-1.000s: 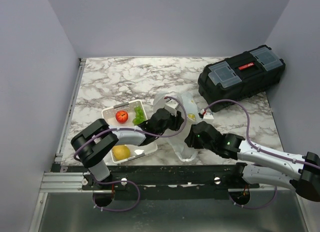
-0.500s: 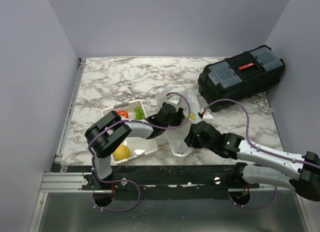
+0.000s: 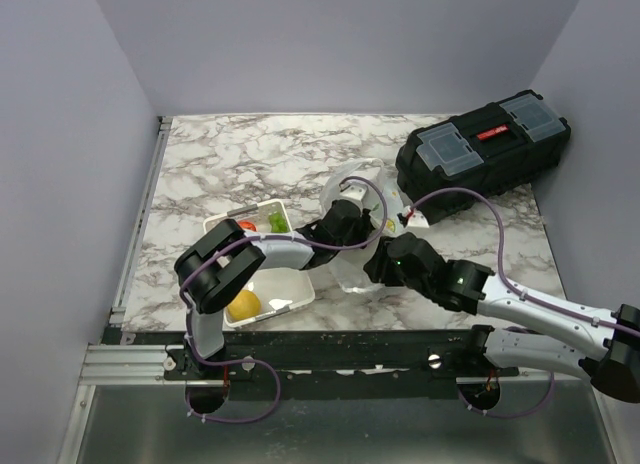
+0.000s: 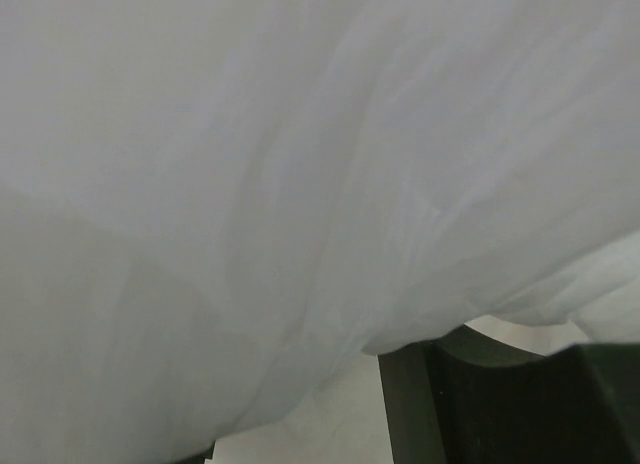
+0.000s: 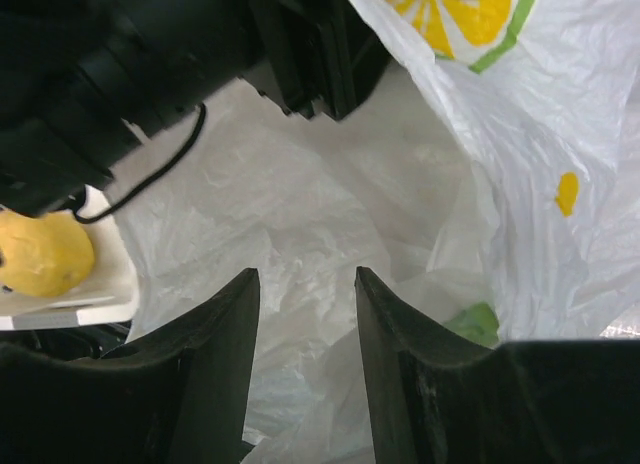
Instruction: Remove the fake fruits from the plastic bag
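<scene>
Since half a second ago the plastic bag (image 3: 350,274) has shifted toward 12 o'clock on the worktop (image 3: 230,154). The left gripper (image 3: 362,216) is pushed deeper into it, and it is about half open. Only the right wrist view shows a green fake fruit (image 5: 480,324) inside the bag, at 4 o'clock from the narrowly parted right gripper (image 5: 305,284). The left wrist view shows mostly film.

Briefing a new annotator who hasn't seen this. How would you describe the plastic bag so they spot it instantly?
On the marble table, look between the black toolbox and the white tray. The plastic bag is there: crinkly, translucent white with a yellow citrus print, unlike the rigid tray.
</scene>
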Controlling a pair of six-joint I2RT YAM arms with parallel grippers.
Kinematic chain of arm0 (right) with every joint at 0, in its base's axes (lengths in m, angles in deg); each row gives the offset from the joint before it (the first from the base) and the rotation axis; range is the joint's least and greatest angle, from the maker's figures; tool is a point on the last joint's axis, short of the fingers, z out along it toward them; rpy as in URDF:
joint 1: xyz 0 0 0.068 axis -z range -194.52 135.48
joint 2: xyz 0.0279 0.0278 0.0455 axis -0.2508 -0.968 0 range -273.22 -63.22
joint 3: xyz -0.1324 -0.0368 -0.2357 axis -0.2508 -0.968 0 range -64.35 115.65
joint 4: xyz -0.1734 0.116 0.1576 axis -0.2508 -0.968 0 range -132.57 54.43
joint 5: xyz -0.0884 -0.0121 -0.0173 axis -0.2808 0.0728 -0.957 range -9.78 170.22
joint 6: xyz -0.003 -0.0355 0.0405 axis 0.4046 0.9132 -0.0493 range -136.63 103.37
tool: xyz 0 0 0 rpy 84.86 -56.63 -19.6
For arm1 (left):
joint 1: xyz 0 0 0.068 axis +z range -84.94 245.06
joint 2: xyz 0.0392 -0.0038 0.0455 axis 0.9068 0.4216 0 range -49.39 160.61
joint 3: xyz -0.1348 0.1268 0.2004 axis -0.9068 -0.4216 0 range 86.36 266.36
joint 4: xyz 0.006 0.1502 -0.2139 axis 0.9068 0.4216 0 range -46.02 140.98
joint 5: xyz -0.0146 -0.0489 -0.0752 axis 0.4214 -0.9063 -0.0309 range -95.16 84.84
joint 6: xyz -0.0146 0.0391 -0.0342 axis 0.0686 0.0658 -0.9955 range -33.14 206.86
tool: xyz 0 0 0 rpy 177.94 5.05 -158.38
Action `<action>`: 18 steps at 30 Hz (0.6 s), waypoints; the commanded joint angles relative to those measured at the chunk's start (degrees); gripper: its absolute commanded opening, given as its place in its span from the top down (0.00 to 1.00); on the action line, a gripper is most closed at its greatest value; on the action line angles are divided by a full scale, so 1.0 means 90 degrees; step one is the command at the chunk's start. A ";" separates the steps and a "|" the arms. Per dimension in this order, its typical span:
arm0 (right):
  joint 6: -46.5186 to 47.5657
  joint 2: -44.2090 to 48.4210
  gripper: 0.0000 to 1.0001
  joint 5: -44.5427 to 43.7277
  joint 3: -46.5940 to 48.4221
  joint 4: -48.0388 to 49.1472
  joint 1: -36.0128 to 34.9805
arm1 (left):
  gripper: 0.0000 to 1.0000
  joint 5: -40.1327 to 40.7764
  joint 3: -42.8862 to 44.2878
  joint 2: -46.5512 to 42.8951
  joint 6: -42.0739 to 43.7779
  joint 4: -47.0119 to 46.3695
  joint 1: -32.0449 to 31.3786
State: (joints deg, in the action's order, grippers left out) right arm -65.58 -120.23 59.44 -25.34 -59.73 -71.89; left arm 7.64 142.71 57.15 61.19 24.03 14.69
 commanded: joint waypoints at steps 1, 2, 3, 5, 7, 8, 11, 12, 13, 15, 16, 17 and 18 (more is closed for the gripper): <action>0.0184 0.0046 0.53 -0.0485 0.0408 -0.0245 -0.0009 | 0.47 -0.0100 0.0146 0.0243 -0.0345 0.0520 -0.0009; 0.0205 0.0048 0.53 -0.0488 0.0439 -0.0247 -0.0003 | 0.47 -0.0104 0.0136 0.0279 -0.0356 0.0474 -0.0016; 0.0205 0.0045 0.53 -0.0487 0.0461 -0.0255 -0.0003 | 0.46 -0.0104 0.0104 0.0320 -0.0375 0.0389 -0.0035; 0.0190 0.0056 0.53 -0.0477 0.0438 -0.0246 -0.0003 | 0.46 -0.0163 0.0137 0.0482 -0.0389 0.0247 -0.0048; 0.0152 0.0065 0.53 -0.0439 0.0368 -0.0235 -0.0003 | 0.45 -0.0103 0.0288 0.0693 -0.0417 0.0411 -0.0048; 0.0130 0.0073 0.53 -0.0419 0.0330 -0.0235 -0.0004 | 0.44 -0.0079 0.0327 0.0756 -0.0429 0.0419 -0.0048; 0.0040 0.0089 0.53 -0.0369 0.0207 -0.0245 -0.0008 | 0.45 0.0004 0.0267 0.0789 -0.0431 0.0267 -0.0060; 0.0016 0.0106 0.53 -0.0364 0.0154 -0.0235 -0.0004 | 0.47 0.0004 0.0243 0.0784 -0.0431 0.0222 -0.0066; -0.0007 0.0104 0.53 -0.0355 0.0111 -0.0226 -0.0003 | 0.51 -0.0005 0.0232 0.0784 -0.0429 0.0205 -0.0067; -0.0017 0.0101 0.53 -0.0331 0.0066 -0.0206 -0.0005 | 0.66 -0.0035 0.0241 0.0779 -0.0380 0.0223 -0.0069; -0.0011 0.0083 0.53 -0.0322 0.0063 -0.0206 -0.0006 | 0.74 -0.0045 0.0258 0.0770 -0.0345 0.0254 -0.0067; -0.0011 0.0070 0.53 -0.0328 0.0078 -0.0223 -0.0005 | 0.78 -0.0045 0.0270 0.0760 -0.0341 0.0314 -0.0062; -0.0010 0.0056 0.53 -0.0329 0.0094 -0.0239 -0.0006 | 0.82 -0.0045 0.0281 0.0752 -0.0328 0.0347 -0.0067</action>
State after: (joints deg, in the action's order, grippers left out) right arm -64.97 -119.90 57.32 -23.92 -60.81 -71.89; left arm 7.62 145.49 62.57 58.10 24.75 14.45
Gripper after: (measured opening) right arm 0.468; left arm 0.281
